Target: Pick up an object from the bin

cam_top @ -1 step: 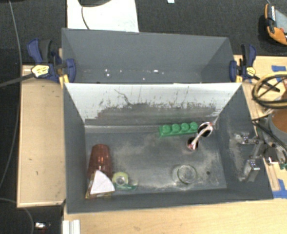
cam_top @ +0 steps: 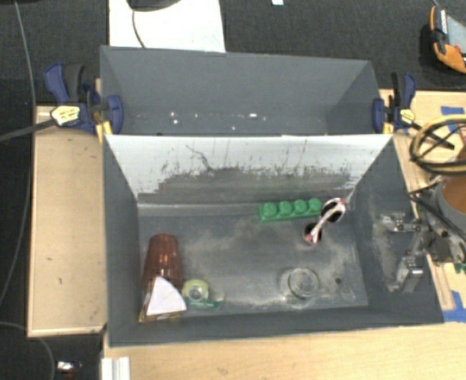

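Clear lid [cam_top: 301, 282] near bin's [cam_top: 240, 327] front edge; claw [cam_top: 403, 252] over right wall.
Likely the approach step; whether claw is spread cannot be told; next it must move inward over one thing.

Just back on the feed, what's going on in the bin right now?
The arm's gripper hangs by the right wall of the bin, over no object. Nearest lie a red-and-white cord and a clear round lid; a green studded strip sits at the back, a brown cup at the left.
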Tool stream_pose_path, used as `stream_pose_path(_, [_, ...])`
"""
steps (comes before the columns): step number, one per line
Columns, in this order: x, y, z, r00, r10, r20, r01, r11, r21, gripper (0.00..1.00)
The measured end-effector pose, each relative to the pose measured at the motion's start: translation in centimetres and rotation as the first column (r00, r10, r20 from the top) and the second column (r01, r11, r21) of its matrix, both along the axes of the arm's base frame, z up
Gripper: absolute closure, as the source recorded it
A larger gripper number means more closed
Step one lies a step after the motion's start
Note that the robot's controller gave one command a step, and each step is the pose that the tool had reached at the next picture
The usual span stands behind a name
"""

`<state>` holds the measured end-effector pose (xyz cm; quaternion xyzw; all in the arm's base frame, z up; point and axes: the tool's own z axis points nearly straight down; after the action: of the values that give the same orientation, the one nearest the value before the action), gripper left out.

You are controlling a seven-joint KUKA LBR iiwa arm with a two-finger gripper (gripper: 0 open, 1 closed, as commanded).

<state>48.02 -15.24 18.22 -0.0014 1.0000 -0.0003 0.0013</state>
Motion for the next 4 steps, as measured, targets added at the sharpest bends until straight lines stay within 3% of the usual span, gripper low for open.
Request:
stream_pose_path(1, [7.3, 4.8, -10.2, 0.932, 0.363, 0.004, -0.363, 0.932, -0.002, 0.0])
stream_pose_path(2, [7.3, 4.6, -4.8, 0.781, 0.625, 0.004, -0.625, 0.781, -0.006, 0.0])
stream_pose_path(3, [11.3, 6.4, -8.3, 0.885, 0.466, 0.007, -0.466, 0.885, 0.002, 0.0])
stream_pose_path(4, [11.5, 5.3, -10.4, 0.727, 0.687, 0.024, -0.686, 0.727, -0.02, 0.0])
